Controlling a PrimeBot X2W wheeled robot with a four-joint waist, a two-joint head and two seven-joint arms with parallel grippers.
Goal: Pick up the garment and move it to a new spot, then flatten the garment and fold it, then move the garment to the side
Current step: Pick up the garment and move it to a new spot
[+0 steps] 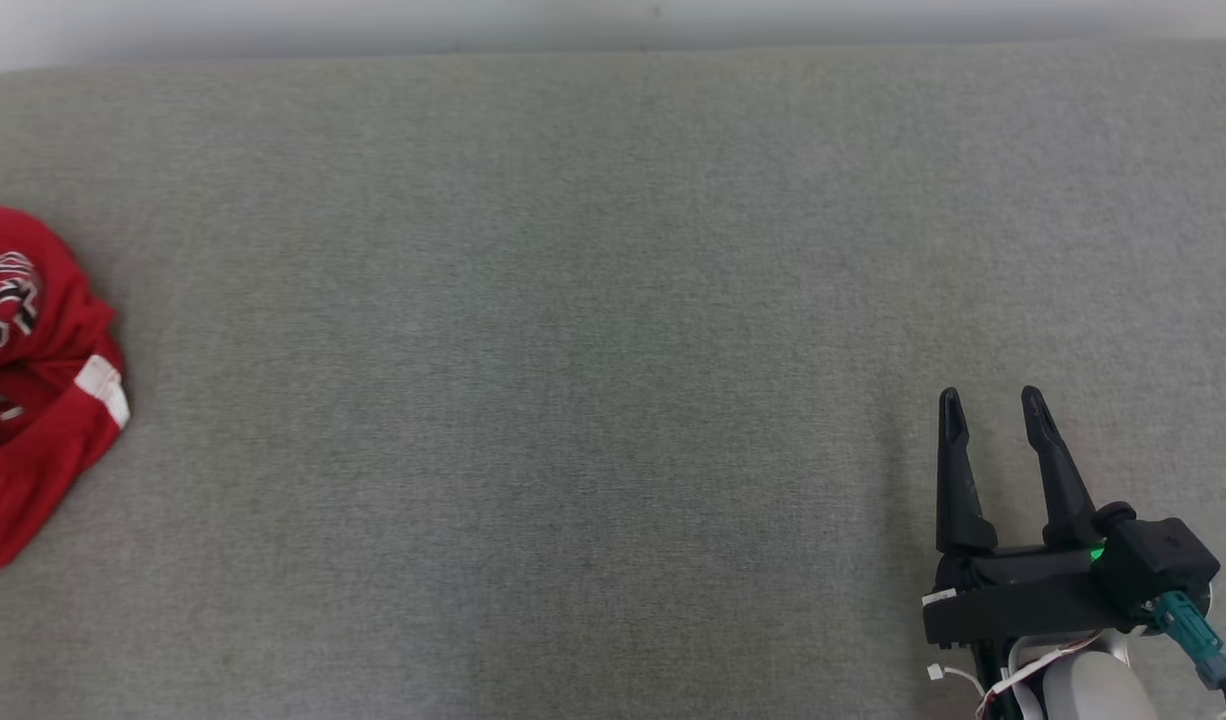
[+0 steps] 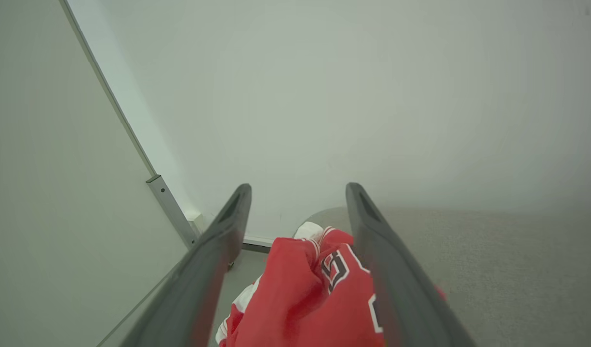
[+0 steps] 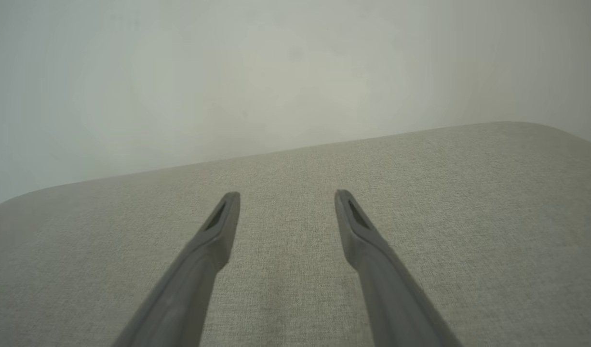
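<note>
**First step: garment not yet picked up**

The red garment lies crumpled at 9 o'clock on the grey worktop. The left pincer is released and held well above the worktop, not touching the garment. The right pincer sits released and empty at 5 o'clock. The next move calls for lowering the left pincer and clenching a fold.

Bare indoor workspace: grey fabric surface, blank white wall.
</note>
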